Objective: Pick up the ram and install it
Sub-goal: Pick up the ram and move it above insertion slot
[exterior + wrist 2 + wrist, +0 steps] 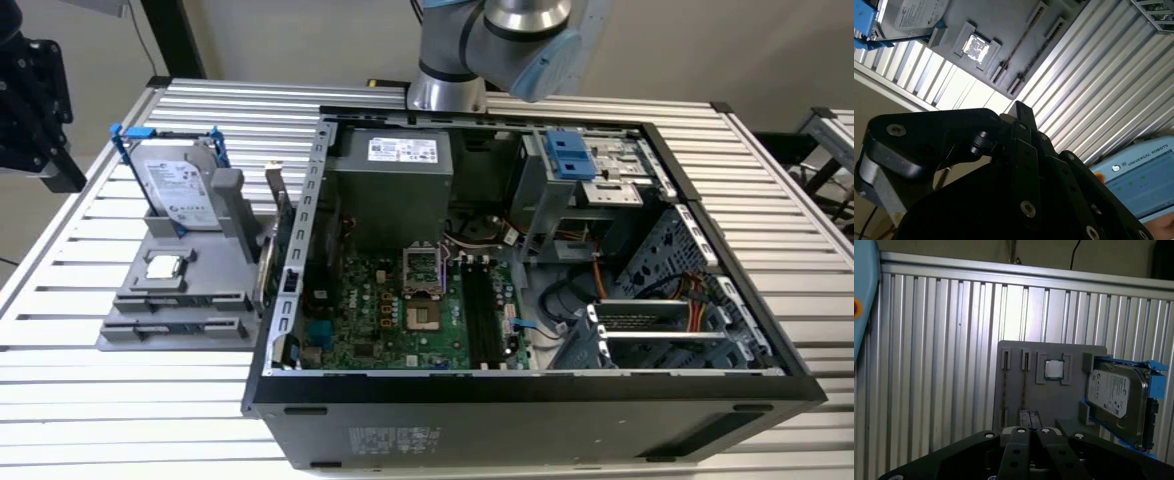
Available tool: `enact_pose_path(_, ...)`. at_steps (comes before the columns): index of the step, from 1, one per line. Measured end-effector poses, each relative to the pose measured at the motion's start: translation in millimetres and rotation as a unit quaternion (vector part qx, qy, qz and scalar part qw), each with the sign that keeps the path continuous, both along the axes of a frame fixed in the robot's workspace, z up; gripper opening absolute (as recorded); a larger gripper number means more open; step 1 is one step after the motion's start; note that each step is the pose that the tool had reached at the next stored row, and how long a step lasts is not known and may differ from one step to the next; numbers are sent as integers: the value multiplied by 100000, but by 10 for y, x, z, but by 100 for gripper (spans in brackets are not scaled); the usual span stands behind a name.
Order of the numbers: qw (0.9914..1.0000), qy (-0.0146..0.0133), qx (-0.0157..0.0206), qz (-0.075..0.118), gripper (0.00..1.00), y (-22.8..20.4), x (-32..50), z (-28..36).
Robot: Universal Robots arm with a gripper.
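Note:
The ram (275, 205) stands on edge in a slot of the grey holder (147, 310), close to the computer case's left wall in the exterior view. In the first wrist view the ram (1023, 390) shows edge-on as a thin dark line between two slot blocks. My gripper (1030, 429) is well above the holder, its black fingers drawn together with nothing between them. The second wrist view has the gripper (1019, 107) in front of the same holder. The motherboard's long black memory slots (481, 310) lie inside the open case.
A silver hard drive (180, 180) with blue rails leans upright at the holder's back. A small square processor chip (166, 266) sits in the holder's middle. The open case (534, 390) fills the slatted metal table's centre, and the arm (514, 40) rises behind it.

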State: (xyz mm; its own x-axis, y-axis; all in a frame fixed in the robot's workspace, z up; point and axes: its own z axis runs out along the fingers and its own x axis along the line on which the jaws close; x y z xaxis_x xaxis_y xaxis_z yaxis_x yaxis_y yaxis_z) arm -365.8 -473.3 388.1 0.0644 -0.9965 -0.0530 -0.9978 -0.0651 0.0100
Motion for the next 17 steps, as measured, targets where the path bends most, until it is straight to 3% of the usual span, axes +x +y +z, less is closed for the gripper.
enact_pose_path(4,100000,2,-1,5,0,0,0,0)
enact_pose_path(8,99976,-2,1,2171,0,0,-1,0)
enact_pose_path(12,99970,1,0,2437,0,0,0,0)
enact_pose_path(13,99969,2,0,2503,100,0,0,0)
enact_pose_path(17,99962,3,-1,2760,100,0,-1,0)
